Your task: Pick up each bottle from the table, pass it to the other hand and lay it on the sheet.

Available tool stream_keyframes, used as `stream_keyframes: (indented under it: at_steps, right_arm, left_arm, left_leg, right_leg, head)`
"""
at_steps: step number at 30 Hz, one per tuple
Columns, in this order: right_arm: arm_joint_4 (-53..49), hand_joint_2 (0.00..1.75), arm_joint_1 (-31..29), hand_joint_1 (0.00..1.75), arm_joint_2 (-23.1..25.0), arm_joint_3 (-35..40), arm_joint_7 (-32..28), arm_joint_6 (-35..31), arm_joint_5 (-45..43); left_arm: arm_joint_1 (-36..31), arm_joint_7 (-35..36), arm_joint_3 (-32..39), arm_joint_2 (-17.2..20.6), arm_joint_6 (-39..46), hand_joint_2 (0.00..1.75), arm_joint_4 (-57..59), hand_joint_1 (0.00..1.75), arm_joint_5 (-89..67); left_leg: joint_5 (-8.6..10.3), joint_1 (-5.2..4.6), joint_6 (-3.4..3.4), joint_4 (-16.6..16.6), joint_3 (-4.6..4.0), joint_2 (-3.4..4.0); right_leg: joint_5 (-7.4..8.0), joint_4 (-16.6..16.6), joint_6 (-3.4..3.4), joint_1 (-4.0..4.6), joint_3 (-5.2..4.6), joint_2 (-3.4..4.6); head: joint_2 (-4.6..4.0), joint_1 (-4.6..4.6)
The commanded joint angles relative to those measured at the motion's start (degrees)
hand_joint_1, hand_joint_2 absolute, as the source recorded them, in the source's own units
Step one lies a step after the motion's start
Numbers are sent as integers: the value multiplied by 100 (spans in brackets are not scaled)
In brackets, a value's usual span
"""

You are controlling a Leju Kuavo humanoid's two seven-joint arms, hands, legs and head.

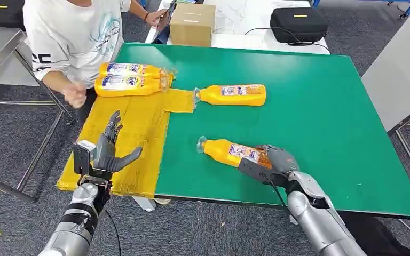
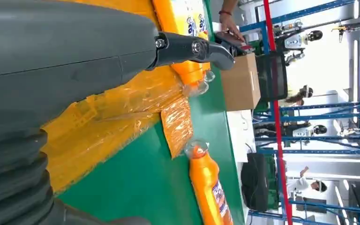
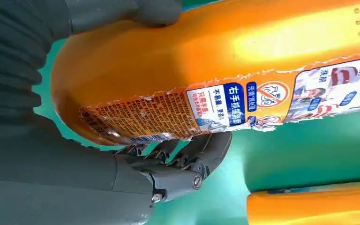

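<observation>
Orange bottle (image 1: 229, 152) at 5 o'clock: right hand (image 1: 277, 160) fingers grip its base. Left hand (image 1: 109, 152) open; handover comes next.

Sheet (image 1: 118, 133) covers the table (image 1: 309, 117) at its left end. Two bottles (image 1: 131, 78) lie side by side on the sheet's far part. A third bottle (image 1: 232, 95) lies right of the sheet (cap touching its edge). The nearest bottle (image 1: 229, 151) lies near the front edge, right hand (image 1: 269, 161) around its base. Left hand (image 1: 108, 149) hangs over the sheet's near part.
</observation>
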Motion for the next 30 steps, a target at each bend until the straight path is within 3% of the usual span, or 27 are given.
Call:
stream_keyframes:
  at_steps: [1,10,13,16,19,23,30]
  right_arm:
    - [1264,175,-592,175,46,358,-283,367,-317]
    - [1881,175,-1032,175,306,409,-691,446,-960]
    - [1671,175,-931,175,669,264,-823,-339,-1161]
    - [759,175,-342,175,1277,111,-876,-1465,-1226]
    - [274,175,105,175,1859,103,-1017,-2168,-1376]
    - [482,175,144,175,2173,100,-1272,-2466,-1891]
    - [675,175,-64,175,2281,107,-1540,-2572,-2211]
  left_arm:
    - [-290,17,8,13,-178,175,381,0,21]
    - [-471,17,-157,-47,-244,175,556,0,-16]
    - [-511,17,-160,-103,-99,175,662,0,-22]
    - [-569,17,-138,-297,-88,175,867,0,-61]
    - [-586,277,-283,-505,-48,175,812,0,-113]
    - [-620,817,-520,-663,0,175,823,0,48]
    - [-569,1166,-715,-577,-45,175,813,0,519]
  left_leg:
    - [-4,4,-4,-3,16,1]
    - [0,4,-2,-3,20,10]
    - [2,4,-1,-3,20,15]
    - [1,6,-3,-6,24,20]
    - [-2,6,-4,-5,21,18]
    - [-12,9,-8,0,27,7]
    - [-5,3,-5,0,-4,15]
  right_leg:
    - [-3,-4,-5,5,16,1]
    - [5,-4,-5,5,15,5]
    - [7,-4,-4,4,12,6]
    - [6,-4,-5,7,16,11]
    - [0,1,-7,7,13,8]
    - [-18,9,-11,9,18,-4]
    - [-7,5,-7,3,-8,4]
  head:
    - [0,0]
    - [0,0]
    - [0,2]
    - [0,2]
    - [0,2]
    - [0,2]
    - [0,2]
